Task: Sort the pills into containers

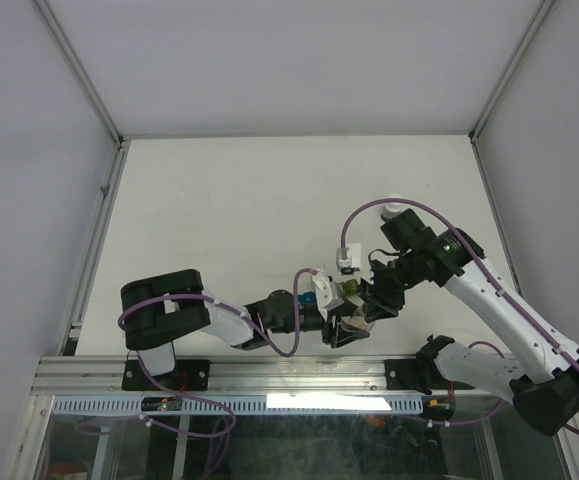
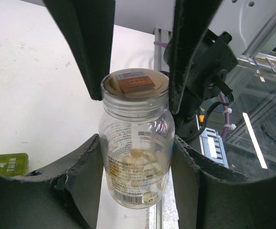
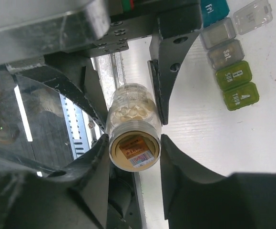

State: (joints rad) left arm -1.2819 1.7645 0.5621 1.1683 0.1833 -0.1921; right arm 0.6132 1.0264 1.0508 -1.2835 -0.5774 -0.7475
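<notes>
**Two hands hold one clear pill bottle at the near edge of the table, a little right of its middle.**

We see the left hand point(image 2: 136, 138) pinching the round, transparent body of the bottle point(image 3: 130, 109), one dark curved finger on each side. The right hand point(image 3: 134, 140) pinches the cap point(image 2: 135, 82) from the opposite end. The cap is a clear ring around a flat tan disc with an orange printed sticker. A printed label with a barcode goes around the smooth wall of the bottle, and pale round pills point(image 2: 137, 157) lie inside. The containers point(image 3: 230, 67) rest on the matte white table point(image 1: 269, 200) just beside the hands. They are a strip of small translucent cubes with rounded corners: teal, grey and two yellow-green ones with day names. One clear lid point(image 3: 253, 16) beside the grey cubes stands open.
</notes>
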